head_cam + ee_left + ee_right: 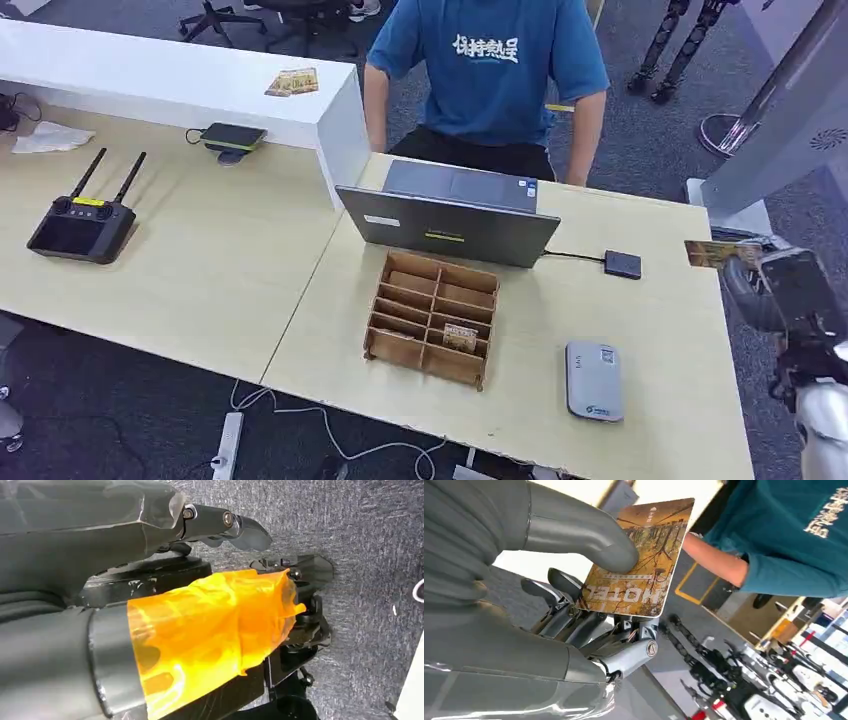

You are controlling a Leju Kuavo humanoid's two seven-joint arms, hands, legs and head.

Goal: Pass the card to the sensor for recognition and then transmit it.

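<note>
Beyond the pale wooden desk's [640,330] far corner, the robot's right hand [574,595] pinches a thin, stiff brown printed hotel card [644,555], thumb above, fingers [559,587] beneath; likely light and slick, best held by its lower edge.

The right robot hand [589,600] has a smooth grey ribbed cover and a thick grey thumb; its darker fingers [569,615] are slim metal links joined by round silver screws; the left robot hand [220,527] has a glossy grey shell and dark screwed fingers; orange tape [210,625] wraps its thick grey thumb.
</note>
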